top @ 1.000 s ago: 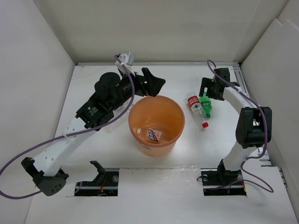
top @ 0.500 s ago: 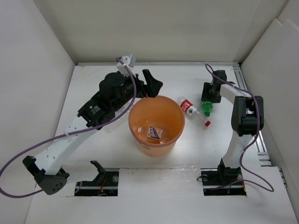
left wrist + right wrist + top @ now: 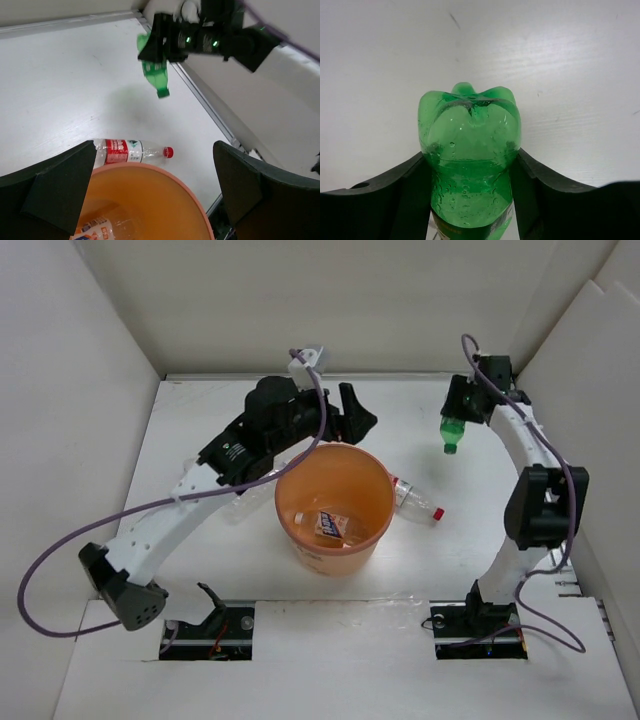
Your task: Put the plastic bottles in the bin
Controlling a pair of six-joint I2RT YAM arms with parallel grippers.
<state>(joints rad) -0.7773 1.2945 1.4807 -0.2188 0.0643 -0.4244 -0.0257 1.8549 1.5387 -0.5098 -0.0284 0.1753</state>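
The left tool [image 3: 355, 418] hangs above the bin's [image 3: 325, 558] far rim; a red-capped bottle [image 3: 412, 500] lies just beside its right wall.

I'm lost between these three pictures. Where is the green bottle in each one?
Top external: the green bottle is upper right, hanging cap-down from the right hand.
Left wrist: top centre, cap down, above the white table.
Right wrist: dead centre, large, between the dark fingers.
Shared landmark: the right hand gripping it, visible in all three.
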